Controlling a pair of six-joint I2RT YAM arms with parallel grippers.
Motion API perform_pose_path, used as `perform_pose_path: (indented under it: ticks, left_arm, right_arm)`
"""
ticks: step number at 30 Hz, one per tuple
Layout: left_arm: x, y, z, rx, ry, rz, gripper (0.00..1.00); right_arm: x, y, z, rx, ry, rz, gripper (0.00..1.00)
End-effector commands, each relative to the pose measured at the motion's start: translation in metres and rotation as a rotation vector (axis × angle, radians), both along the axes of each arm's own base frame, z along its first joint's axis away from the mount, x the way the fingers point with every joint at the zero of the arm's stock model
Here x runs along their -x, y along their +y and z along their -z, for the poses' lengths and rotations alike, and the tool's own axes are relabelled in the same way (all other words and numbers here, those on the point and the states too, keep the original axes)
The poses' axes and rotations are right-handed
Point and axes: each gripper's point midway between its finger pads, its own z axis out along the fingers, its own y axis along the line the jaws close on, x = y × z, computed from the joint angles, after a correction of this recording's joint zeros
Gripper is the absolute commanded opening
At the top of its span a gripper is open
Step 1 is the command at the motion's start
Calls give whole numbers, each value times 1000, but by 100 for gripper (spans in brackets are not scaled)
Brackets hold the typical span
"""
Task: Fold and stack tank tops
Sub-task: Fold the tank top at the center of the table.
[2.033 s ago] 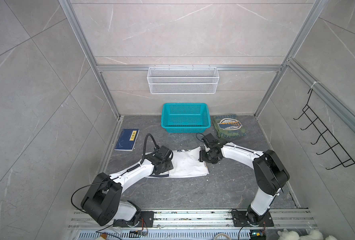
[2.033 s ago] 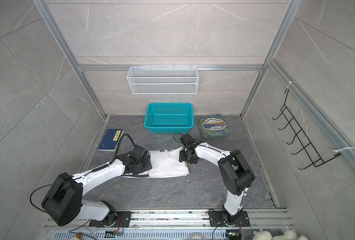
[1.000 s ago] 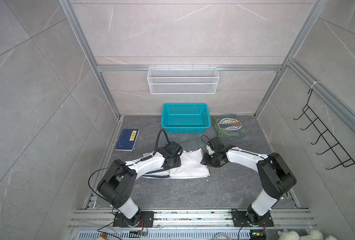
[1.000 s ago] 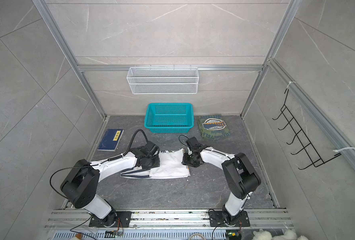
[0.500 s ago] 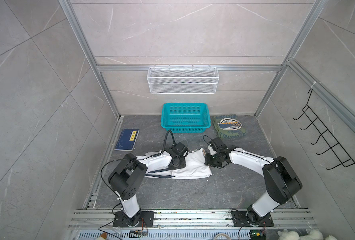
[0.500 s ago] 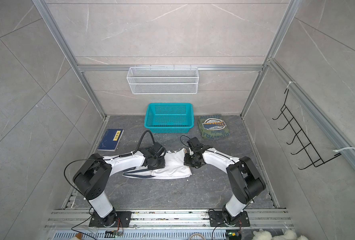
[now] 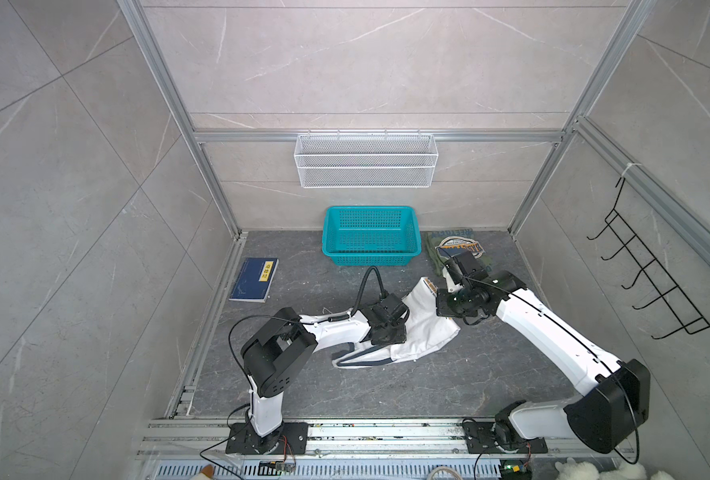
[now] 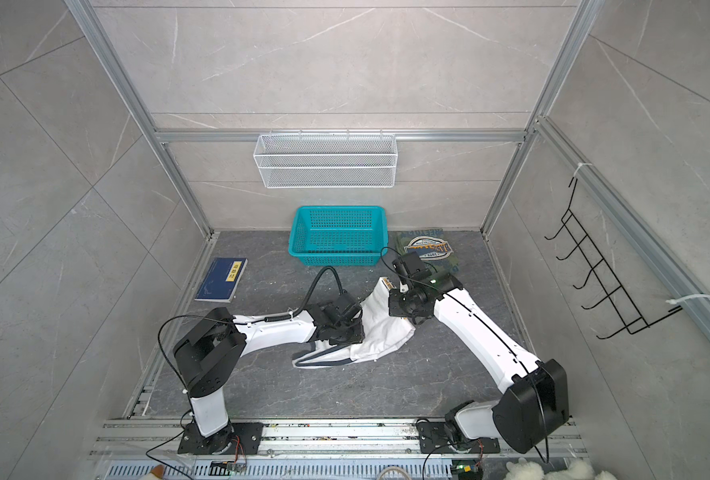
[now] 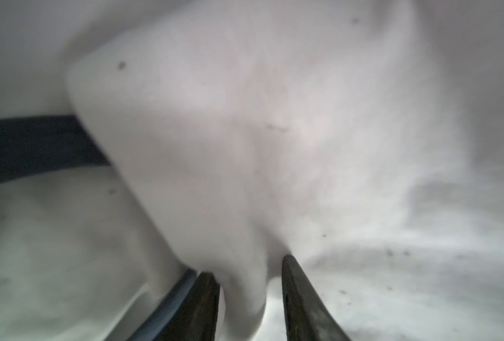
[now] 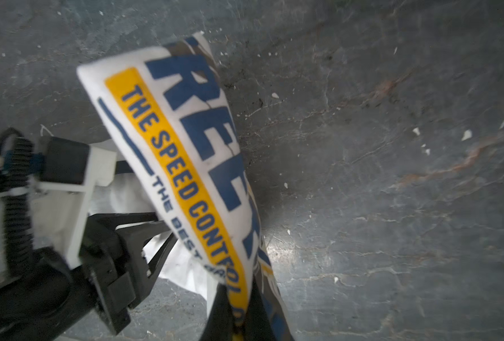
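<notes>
- The left arm (image 7: pixel 328 330) lies low, its forearm stretched from the near-left base rightward to the middle of the dark stone tabletop (image 7: pixel 386 386).
- The left gripper (image 9: pixel 249 283) points down into the white tank top (image 7: pixel 426 332). In the left wrist view its fingers (image 9: pixel 299 295) are part open around a bunched fold of that cloth.
- The right arm (image 7: pixel 544 328) runs diagonally from the near-right base toward the far left, with the wrist bent downward.
- The right gripper (image 10: pixel 237 298) is clamped tight on the white top's printed edge, which is held off the surface, showing blue and yellow lettering.
- The white tank top sits mid-table, crumpled. Its far-right corner is raised, and the dark armhole trim (image 7: pixel 359 362) trails flat at the near left.
- The olive green tank top (image 7: pixel 457 245) lies folded flat at the far right, just beside the teal basket (image 7: pixel 370 254), with the badge print facing up. The right wrist covers its near edge.
</notes>
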Motion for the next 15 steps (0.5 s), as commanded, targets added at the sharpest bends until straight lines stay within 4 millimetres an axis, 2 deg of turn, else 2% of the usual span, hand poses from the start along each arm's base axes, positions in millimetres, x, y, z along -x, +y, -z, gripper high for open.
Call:
perform_pose_path:
  ticks: [1,5,9,15]
  left_arm:
    - [-7,5,-48,92,-77,-44,40]
    - [-11,42,-61,61,-134,-107,42]
    - [-12,76,-63,28,-151,-162,42]
    - [-8,107,-56,-2,-150,-206,43]
  right_arm:
    - [14,-12,-29,56,1,-50,0]
    - [15,0,-41,94,9,-85,0]
    - [12,22,-39,123,33,-111,0]
    - [6,67,-35,93,36,-142,0]
